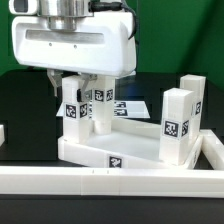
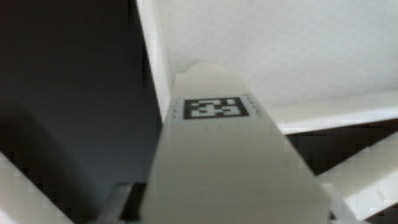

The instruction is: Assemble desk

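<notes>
In the wrist view a white square-section leg (image 2: 222, 160) with a black-and-white tag fills the middle, and my gripper (image 2: 228, 200) is shut on it, one finger (image 2: 128, 202) on either side. Behind it lies the white tabletop (image 2: 267, 40). In the exterior view my gripper (image 1: 76, 90) comes down from above onto the upright leg (image 1: 71, 110) at the near corner on the exterior view's left of the tabletop (image 1: 125, 148). A second leg (image 1: 100, 108) stands close beside it. Two more legs (image 1: 178, 125) (image 1: 193, 100) stand upright at the corners on the exterior view's right.
A long white border rail (image 1: 100, 182) runs along the front and turns up the exterior view's right side (image 1: 214, 160). The table around it is black. Tagged white pieces (image 1: 122, 106) show behind the tabletop.
</notes>
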`<state>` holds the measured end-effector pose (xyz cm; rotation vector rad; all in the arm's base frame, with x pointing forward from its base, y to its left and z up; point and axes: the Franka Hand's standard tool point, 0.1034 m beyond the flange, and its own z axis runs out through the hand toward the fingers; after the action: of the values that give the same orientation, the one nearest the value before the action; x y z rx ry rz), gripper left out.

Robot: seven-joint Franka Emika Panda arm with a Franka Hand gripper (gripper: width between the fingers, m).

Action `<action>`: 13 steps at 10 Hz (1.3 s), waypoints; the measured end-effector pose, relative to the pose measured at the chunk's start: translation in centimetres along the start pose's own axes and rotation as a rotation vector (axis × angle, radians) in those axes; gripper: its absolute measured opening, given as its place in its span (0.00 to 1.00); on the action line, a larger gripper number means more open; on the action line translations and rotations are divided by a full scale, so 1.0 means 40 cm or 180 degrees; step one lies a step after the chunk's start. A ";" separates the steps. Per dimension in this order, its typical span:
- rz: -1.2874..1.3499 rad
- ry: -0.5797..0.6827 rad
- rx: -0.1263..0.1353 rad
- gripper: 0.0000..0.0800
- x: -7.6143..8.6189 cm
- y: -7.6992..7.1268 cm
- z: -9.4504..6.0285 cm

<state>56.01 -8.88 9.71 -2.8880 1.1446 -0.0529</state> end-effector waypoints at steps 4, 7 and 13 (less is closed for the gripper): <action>0.0549 -0.0010 -0.0017 0.38 -0.001 0.009 0.000; 0.0614 -0.0020 -0.0023 0.63 -0.002 0.011 0.002; 0.0331 -0.0044 -0.0032 0.81 0.064 0.083 -0.026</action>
<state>55.57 -13.08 10.64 -2.8273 1.2939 -0.0244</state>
